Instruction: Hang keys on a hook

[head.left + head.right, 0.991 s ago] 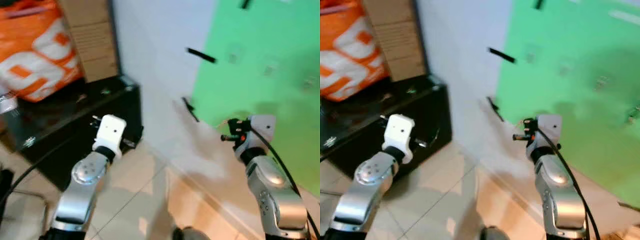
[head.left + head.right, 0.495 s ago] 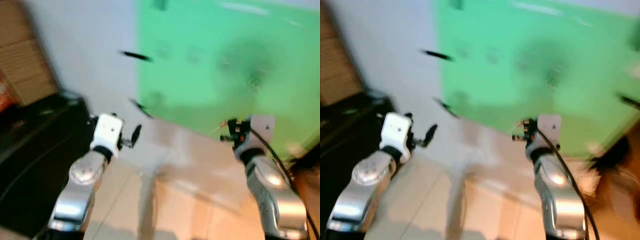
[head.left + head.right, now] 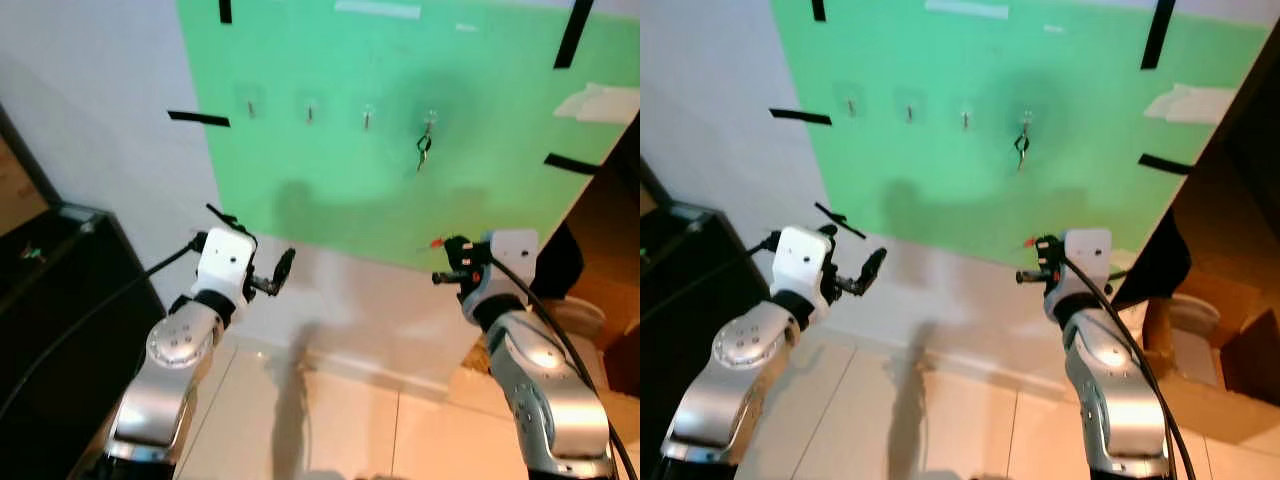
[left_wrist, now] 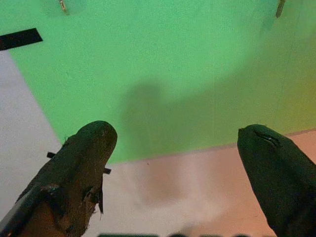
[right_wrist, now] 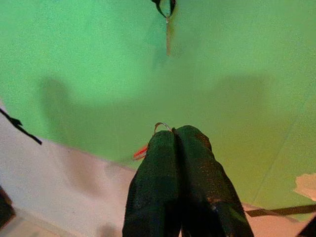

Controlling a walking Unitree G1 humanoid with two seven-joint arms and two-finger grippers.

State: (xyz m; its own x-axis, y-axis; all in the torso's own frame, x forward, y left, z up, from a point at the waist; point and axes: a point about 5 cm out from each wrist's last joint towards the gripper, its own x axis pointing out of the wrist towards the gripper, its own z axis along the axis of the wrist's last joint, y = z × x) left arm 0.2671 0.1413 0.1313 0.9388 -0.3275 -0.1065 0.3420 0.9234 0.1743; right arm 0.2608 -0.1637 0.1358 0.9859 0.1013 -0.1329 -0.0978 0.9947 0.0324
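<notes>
The robot has turned to face the green board [image 3: 400, 130]. Right claw [image 3: 440, 276], pinched on keys [image 5: 157, 129], sits below the hooks [image 3: 366, 118]; left claw [image 3: 283, 268] gapes empty.

Matt green paper sheet [image 3: 400, 150] — glossy tile floor [image 3: 330, 420], black tape strips [image 3: 198, 118].

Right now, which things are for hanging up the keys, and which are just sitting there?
For the job:
- right gripper, shut on a small key ring
- row of hooks on the green board
- keys already on the rightmost hook

Just lying about:
- black cabinet
- cardboard boxes
- left gripper, open
</notes>
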